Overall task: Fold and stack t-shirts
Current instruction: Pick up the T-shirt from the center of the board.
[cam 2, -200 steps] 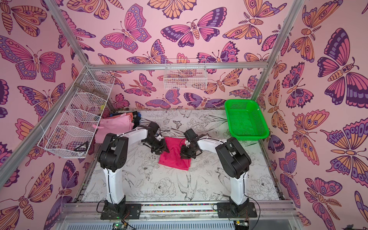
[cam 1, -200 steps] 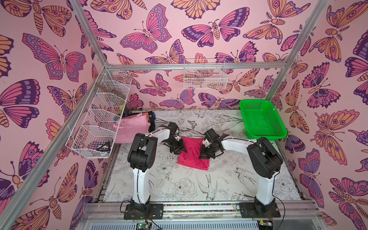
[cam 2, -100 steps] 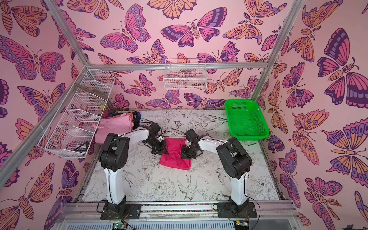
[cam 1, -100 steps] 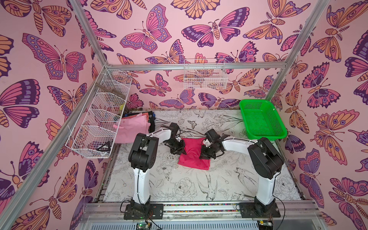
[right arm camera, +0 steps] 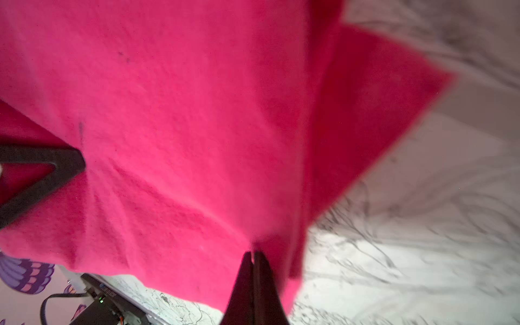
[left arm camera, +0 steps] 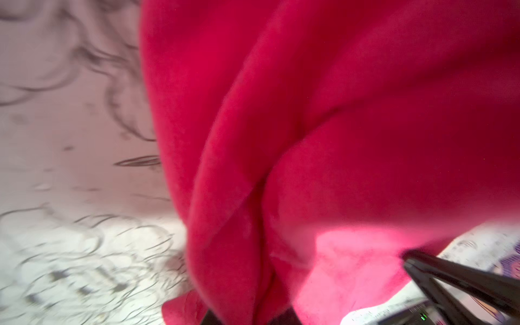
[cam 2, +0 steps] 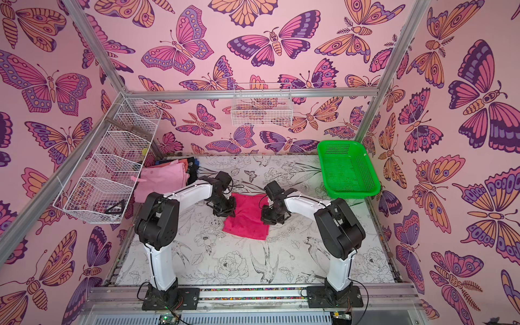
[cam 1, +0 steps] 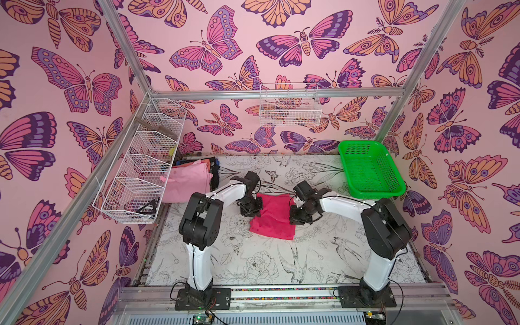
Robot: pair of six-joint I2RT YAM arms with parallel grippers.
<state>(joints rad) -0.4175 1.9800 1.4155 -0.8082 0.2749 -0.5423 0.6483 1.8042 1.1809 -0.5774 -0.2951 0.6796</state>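
So the red t-shirt (cam 1: 273, 222) sits mid-worktop (cam 1: 253, 267), already folded down to a rough rectangle, with an arm on either side of it. The right gripper (cam 1: 298, 218) is clamped flat on the shirt's edge. Its wrist view shows both fingers pressed together, with the cloth fanning out from the tips. The left gripper (cam 1: 251, 208) looks pinched onto the opposite edge too, since the folds all bunch toward it in its wrist view.

What I'd worry about: both bites look pretty shallow, right at the hem. If either one only has the top layer, lifting will probably peel the fold open instead of carrying the whole bundle. And if one arm leads the other, the rectangle goes skewed or a corner slips out. My guess is it's headed for the pile with the light pink shirt (cam 1: 187, 183) in the far left corner, which is well apart from here, so there's plenty of travel for a droop or a drop.

Hard to tell:
- The left fingertips are cut off at the frame edge.
- Both wrist views are blurry, so there's no counting layers.
- The orange and dark shirts in the pile are mostly hidden behind and under the pink one.
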